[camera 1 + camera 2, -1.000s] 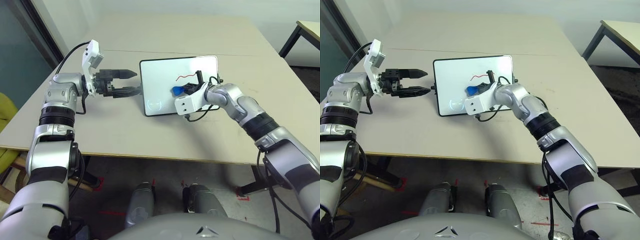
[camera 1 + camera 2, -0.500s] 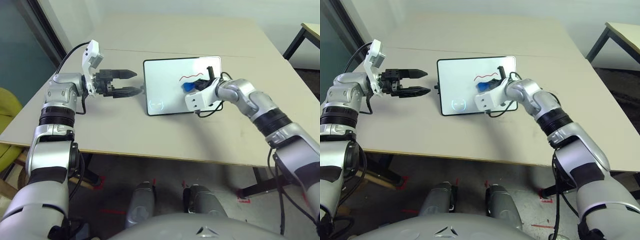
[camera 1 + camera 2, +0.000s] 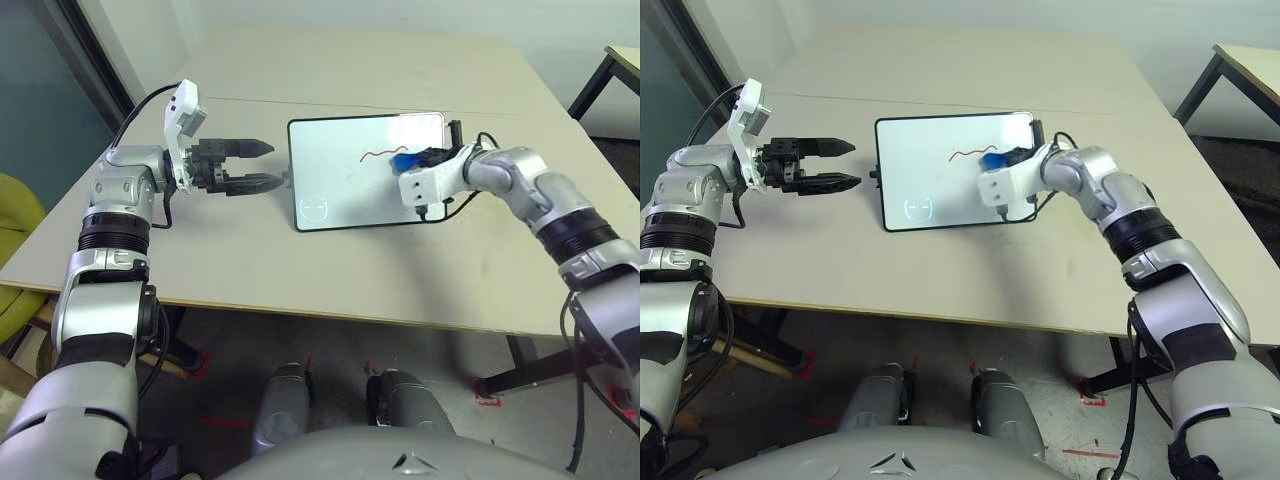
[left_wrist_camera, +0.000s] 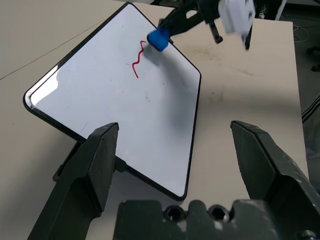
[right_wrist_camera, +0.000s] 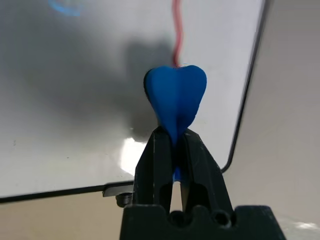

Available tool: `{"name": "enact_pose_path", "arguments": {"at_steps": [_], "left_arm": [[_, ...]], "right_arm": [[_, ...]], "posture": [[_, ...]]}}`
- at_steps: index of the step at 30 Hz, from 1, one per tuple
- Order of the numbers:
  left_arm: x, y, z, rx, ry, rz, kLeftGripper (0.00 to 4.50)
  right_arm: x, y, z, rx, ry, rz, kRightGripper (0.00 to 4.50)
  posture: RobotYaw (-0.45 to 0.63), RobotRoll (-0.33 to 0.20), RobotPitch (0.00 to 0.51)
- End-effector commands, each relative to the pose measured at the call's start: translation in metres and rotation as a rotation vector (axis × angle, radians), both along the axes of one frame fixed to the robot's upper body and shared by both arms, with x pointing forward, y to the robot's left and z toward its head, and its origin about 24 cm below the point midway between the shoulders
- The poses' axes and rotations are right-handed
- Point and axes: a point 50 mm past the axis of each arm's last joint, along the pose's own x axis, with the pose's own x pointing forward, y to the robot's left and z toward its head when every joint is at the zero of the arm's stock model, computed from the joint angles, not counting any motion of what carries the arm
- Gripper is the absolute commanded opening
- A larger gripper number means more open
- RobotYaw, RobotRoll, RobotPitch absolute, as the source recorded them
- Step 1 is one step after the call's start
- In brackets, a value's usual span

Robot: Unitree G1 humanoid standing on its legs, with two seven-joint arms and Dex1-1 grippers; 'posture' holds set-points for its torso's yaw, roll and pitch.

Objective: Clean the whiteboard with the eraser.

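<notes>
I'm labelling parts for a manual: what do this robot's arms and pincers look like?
Both arms are silver, rounded segments with black ribbed bands, dark patches and loose black cables. White housings sit at the wrists. The left pincer and right pincer each have two black, angular, tapering fingers.

Whiteboard [image 3: 345,180]: white face, thin black frame, centre of the left eye view; wavy red line [image 3: 382,153] toward its upper right, light blue circle mark [image 3: 314,209] at its lower left; eraser [image 3: 405,162] solid bright blue, no pattern; surface [image 3: 230,260] plain beige with a thin darker line across its upper part; left claw [image 3: 262,167] black, white wrist housing [image 3: 184,115], left of frame; chair [image 3: 16,240] yellow-green, far left; floor [image 3: 335,345] dark grey with red marks.
</notes>
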Motion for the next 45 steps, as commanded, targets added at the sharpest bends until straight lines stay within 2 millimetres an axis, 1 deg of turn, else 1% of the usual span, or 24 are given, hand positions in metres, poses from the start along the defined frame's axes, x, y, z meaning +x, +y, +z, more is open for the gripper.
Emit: {"name": "enact_pose_path", "arguments": {"at_steps": [1, 5, 11, 15, 19, 23, 29, 37, 45], "left_arm": [[0.002, -0.002, 0.002, 0.015, -0.007, -0.004, 4.50], [0.002, -0.003, 0.002, 0.012, -0.008, -0.007, 4.50], [0.003, -0.003, 0.002, 0.012, -0.010, -0.009, 4.50], [0.003, -0.004, 0.002, 0.010, -0.011, -0.009, 4.50], [0.004, -0.004, 0.003, 0.010, -0.015, -0.008, 4.50], [0.003, -0.003, 0.003, 0.010, -0.017, -0.007, 4.50], [0.003, -0.003, 0.003, 0.011, -0.019, -0.006, 4.50], [0.003, -0.004, 0.002, 0.009, -0.018, -0.010, 4.50], [0.003, -0.005, 0.002, 0.006, -0.019, -0.012, 4.50]], "right_arm": [[-0.002, -0.006, 0.007, 0.099, 0.009, -0.023, 0.00], [-0.003, -0.013, 0.009, 0.086, 0.000, -0.042, 0.00], [-0.001, -0.019, 0.009, 0.040, -0.020, -0.058, 0.00], [0.003, -0.017, 0.003, 0.036, -0.018, -0.064, 0.00], [0.006, -0.012, -0.004, -0.019, -0.039, -0.055, 0.00], [0.012, -0.010, -0.007, -0.083, -0.085, -0.067, 0.00], [0.017, 0.002, -0.008, -0.130, -0.126, -0.051, 0.00], [0.016, 0.021, -0.012, -0.162, -0.143, 0.018, 0.00], [0.010, 0.051, -0.015, -0.150, -0.141, 0.111, 0.00]], "posture": [[0.14, 0.000, 0.023], [0.14, 0.000, 0.023], [0.14, 0.000, 0.021], [0.14, 0.000, 0.020], [0.14, 0.000, 0.019], [0.15, 0.000, 0.017], [0.15, 0.000, 0.013], [0.15, 0.000, 0.010], [0.15, 0.000, 0.009]]}}
